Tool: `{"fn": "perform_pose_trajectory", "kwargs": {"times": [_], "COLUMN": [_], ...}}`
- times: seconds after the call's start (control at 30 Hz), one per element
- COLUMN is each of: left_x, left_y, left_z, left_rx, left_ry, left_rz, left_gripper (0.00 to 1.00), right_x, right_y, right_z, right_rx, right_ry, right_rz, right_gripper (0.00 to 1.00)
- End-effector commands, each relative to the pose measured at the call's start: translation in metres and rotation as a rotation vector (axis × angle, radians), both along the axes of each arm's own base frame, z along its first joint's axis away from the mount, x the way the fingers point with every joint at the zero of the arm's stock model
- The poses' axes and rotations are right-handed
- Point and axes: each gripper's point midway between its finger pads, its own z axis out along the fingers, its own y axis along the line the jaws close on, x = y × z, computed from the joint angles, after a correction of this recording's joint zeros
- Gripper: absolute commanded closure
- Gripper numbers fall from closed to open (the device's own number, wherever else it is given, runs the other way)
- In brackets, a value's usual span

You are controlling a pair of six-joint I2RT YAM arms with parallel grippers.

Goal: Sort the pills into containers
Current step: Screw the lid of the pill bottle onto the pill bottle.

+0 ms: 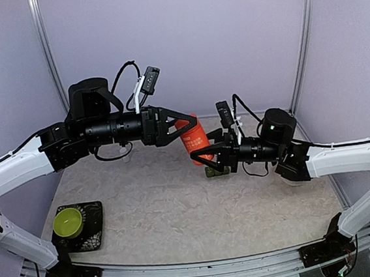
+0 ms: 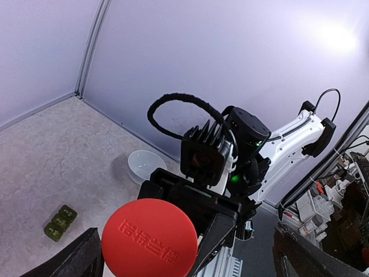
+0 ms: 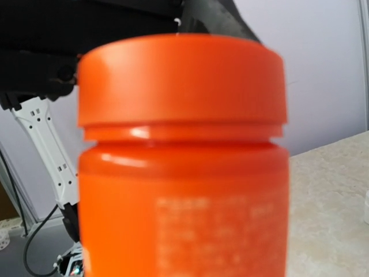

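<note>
**A:** Which step are you on?

**B:** Opening, I judge. My right jaws clamp the orange bottle [image 1: 197, 137] in the air; my left jaws stand wide around its cap [image 3: 181, 81].

**A:** And the containers [image 2: 60, 222]?

**B:** On the bench [image 1: 165, 206] below the bottle, 3 cells. No pills showing. Next, close left and twist.

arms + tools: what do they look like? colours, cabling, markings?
Left arm and right arm: white link shells, black joints. Left tool and right tool: black, angular fingers. A looped black cable and a small camera sit at each wrist. Green light on the right arm.
</note>
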Motion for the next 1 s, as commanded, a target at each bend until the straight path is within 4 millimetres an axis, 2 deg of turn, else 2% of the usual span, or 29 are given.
{"fn": "perform_pose_trajectory", "kwargs": {"times": [0.0, 0.43, 0.6, 0.77, 0.97], "left_x": [-0.017, -0.034, -0.035, -0.020, -0.007], "left_y": [-0.015, -0.041, -0.042, -0.027, -0.007], "left_z": [0.001, 0.002, 0.005, 0.010, 0.004], "left_rx": [-0.025, -0.038, -0.036, -0.029, -0.006], "left_ry": [0.005, 0.003, -0.014, -0.033, -0.012], "left_rz": [-0.086, -0.182, -0.182, -0.100, -0.041], "left_gripper": [0.01, 0.01, 0.01, 0.01, 0.01], "right_x": [0.008, -0.002, -0.012, -0.020, -0.015], "right_y": [0.011, 0.040, 0.048, 0.038, 0.014], "right_z": [-0.009, -0.029, -0.028, -0.015, -0.001], "right_rx": [-0.025, -0.054, -0.053, -0.029, -0.025], "right_ry": [0.025, 0.055, 0.046, 0.011, -0.028], "right_rz": [-0.009, 0.060, 0.100, 0.095, 0.010], "right_gripper": [0.98, 0.98, 0.99, 0.98, 0.98]}}
